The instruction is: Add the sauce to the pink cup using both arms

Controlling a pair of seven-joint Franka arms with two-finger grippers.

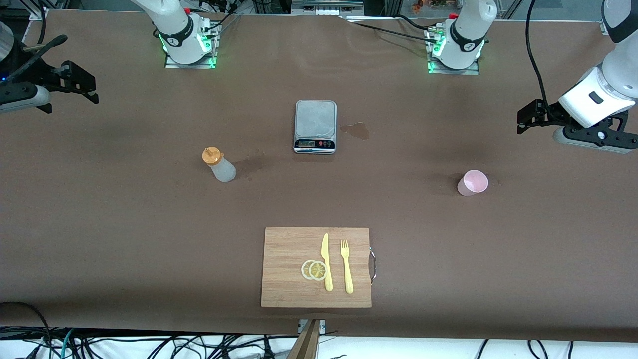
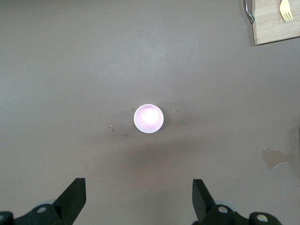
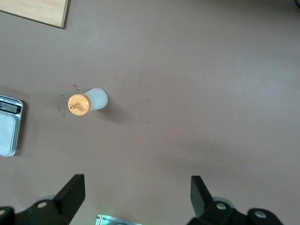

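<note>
The sauce bottle point(image 1: 219, 163), frosted white with an orange cap, stands upright on the table toward the right arm's end; it also shows in the right wrist view point(image 3: 88, 101). The pink cup point(image 1: 472, 182) stands upright and empty toward the left arm's end; it also shows in the left wrist view point(image 2: 148, 118). My right gripper point(image 1: 92, 92) hangs open and empty, high over the right arm's end of the table point(image 3: 137, 194). My left gripper point(image 1: 522, 122) hangs open and empty, high over the left arm's end point(image 2: 139, 197). Neither gripper touches anything.
A grey scale point(image 1: 315, 117) stands mid-table between the bottle and the cup, with a wet stain point(image 1: 356, 130) beside it. A wooden board point(image 1: 284, 249) nearer the front camera holds a yellow knife point(image 1: 326, 262), a fork point(image 1: 346, 267) and lemon slices point(image 1: 314, 269).
</note>
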